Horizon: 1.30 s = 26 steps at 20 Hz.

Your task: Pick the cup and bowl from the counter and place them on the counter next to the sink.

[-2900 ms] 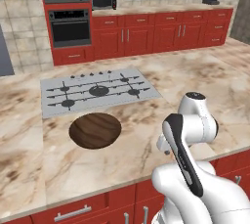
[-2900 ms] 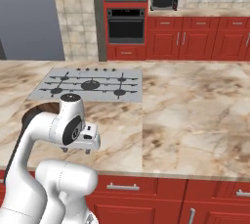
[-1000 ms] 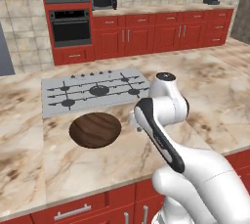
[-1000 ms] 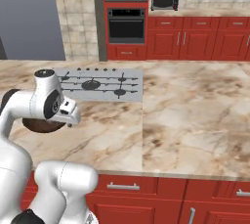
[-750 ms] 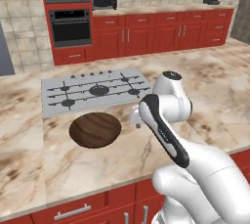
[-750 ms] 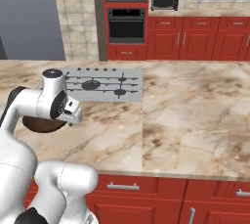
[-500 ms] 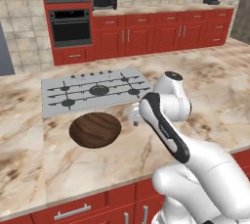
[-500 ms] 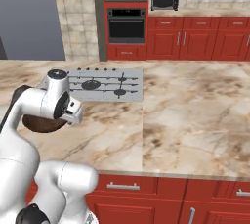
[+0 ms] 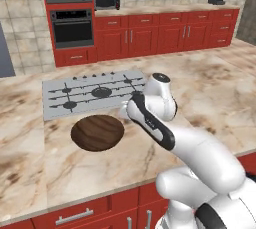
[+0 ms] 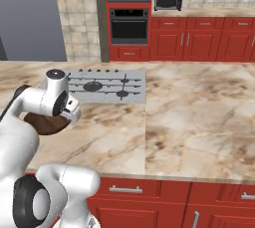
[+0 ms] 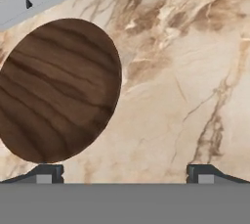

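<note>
Bowl is wide, shallow, round, dark-brown with wood-grain streaks; no contents visible. It sits upright, opening up, on the tan marble counter, just in front of the grey cooktop, near its front edge but apart from it. Being round it has no real long axis; in the hand view the bowl reads as an oval stretched from lower left to upper right, with the grain bands running roughly across the view, slanting down toward the right.

Gripper is above the counter with fingertips spread wide apart, nothing between them, bare marble under the gap. The bowl lies at the left side of the hand view, with its lower rim just above the left fingertip, not inside the jaws. In the left base view the wrist hangs just right of the bowl, near its rim. In the right base view the bowl is partly hidden behind the arm. Contact between fingertip and rim can't be told.
</note>
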{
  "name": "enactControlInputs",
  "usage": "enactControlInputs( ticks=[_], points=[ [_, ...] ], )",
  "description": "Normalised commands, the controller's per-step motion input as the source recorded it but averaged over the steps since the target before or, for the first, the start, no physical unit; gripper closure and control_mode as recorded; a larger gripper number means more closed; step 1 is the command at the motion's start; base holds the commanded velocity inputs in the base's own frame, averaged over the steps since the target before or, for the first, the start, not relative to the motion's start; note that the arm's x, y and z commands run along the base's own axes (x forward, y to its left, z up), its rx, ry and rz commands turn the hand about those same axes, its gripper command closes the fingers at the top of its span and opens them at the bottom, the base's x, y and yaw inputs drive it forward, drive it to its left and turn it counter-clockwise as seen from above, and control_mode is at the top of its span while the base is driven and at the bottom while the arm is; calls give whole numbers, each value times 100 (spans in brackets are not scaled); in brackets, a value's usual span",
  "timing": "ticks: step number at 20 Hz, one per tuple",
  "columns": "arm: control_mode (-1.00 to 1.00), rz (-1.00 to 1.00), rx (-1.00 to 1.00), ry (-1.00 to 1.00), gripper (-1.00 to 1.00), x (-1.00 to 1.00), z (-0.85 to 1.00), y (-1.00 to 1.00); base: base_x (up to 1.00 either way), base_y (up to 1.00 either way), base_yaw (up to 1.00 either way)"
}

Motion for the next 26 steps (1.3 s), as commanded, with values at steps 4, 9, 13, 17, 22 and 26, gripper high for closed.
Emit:
enactControlInputs(
  ticks=[4,9,13,17,22,26],
  points=[
    [-100,-10,0,3,-100,73,-24,28,0,0,0],
    [-100,-9,0,0,-100,75,-32,20,0,0,0],
    [-100,-6,0,4,-100,25,-49,2,0,0,0],
    [-100,-3,0,1,-100,24,-60,0,0,0,0],
    [-100,-1,0,0,-100,29,-40,3,0,0,0],
    [-100,0,2,0,-100,30,-23,12,0,0,0]
  ],
)
